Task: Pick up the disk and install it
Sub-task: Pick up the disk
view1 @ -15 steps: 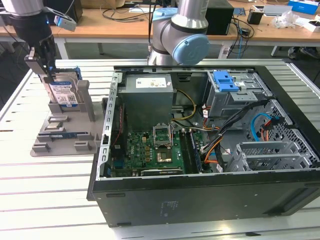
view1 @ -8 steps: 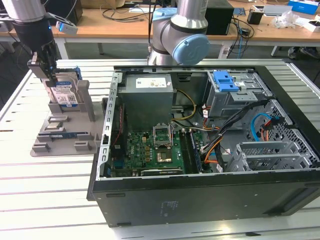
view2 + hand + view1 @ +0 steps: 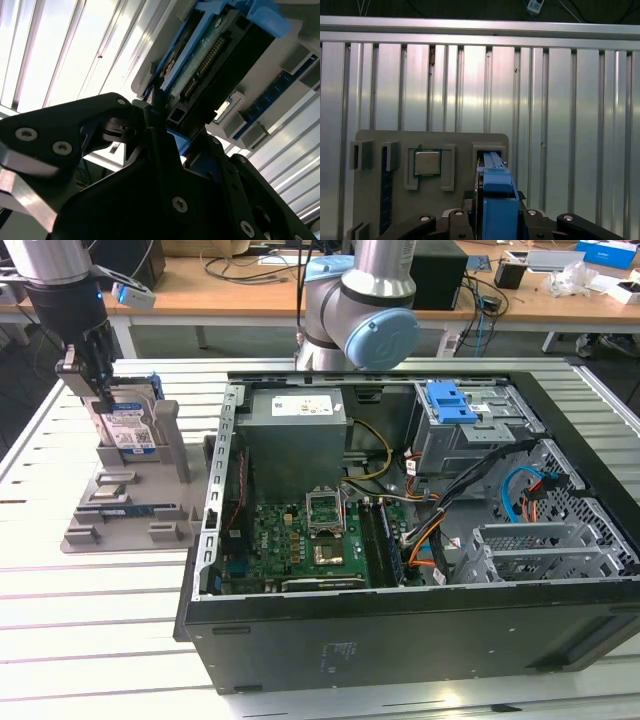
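Slatted metal table (image 3: 60,640) carries everything. The open computer case (image 3: 400,630) takes the middle and the side toward the exterior view's right. A grey drive bay with a blue latch (image 3: 450,400) sits toward the case's far corner. The grey fixture tray (image 3: 110,525) lies near the table's edge on the exterior view's left, just beside the case.

The disk (image 3: 128,430) stands on edge in a slot at the tray's far end, label facing the camera, not yet lifted out. The gripper (image 3: 103,392) is down over its top edge. In the second wrist view a finger (image 3: 154,120) lies against the blue side rail. I judge the gripper to be closing on the disk across its thickness, though contact on the other side is hidden from me.

Handling, my judgement: stiff metal body, moderately heavy, with smooth faces that could slip. The exposed connector pins (image 3: 205,60) are the fragile part. The best hold is across the rails, clear of the board.

Smallest item: a processor chip (image 3: 427,162) in its own tray pocket.
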### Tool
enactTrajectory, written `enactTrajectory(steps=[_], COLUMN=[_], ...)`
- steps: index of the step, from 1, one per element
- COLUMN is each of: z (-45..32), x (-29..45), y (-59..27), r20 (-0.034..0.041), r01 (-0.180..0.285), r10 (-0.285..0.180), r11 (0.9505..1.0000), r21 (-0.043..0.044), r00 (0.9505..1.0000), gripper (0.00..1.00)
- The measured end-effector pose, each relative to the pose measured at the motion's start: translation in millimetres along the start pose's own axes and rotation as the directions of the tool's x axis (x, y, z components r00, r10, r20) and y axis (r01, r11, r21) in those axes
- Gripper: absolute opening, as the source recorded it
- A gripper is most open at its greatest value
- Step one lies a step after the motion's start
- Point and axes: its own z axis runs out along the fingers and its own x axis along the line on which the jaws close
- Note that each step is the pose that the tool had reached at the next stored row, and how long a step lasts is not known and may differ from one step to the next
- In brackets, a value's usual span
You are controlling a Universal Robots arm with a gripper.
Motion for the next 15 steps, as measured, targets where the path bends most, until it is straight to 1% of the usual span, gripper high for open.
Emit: enactTrajectory(steps=[1, 12, 13, 14, 15], z=[0.0, 0.2, -2.2, -9.6, -15.3], x=[0.0, 0.0, 0.0, 0.1, 0.1], y=[0.0, 0.0, 0.1, 0.3, 0.5], r20=[0.0, 0.0, 0.0001, 0.0001, 0.0], r01=[0.0, 0.0, 0.0, 0.0, 0.0], r10=[0.0, 0.0, 0.0, 0.0, 0.0], r11=[1.0, 1.0, 1.0, 1.0, 1.0], r21=[0.0, 0.0, 0.0, 0.0001, 0.0], r00=[1.0, 1.0, 1.0, 1.0, 1.0], gripper=[0.37, 0.37, 0.37, 0.37, 0.37])
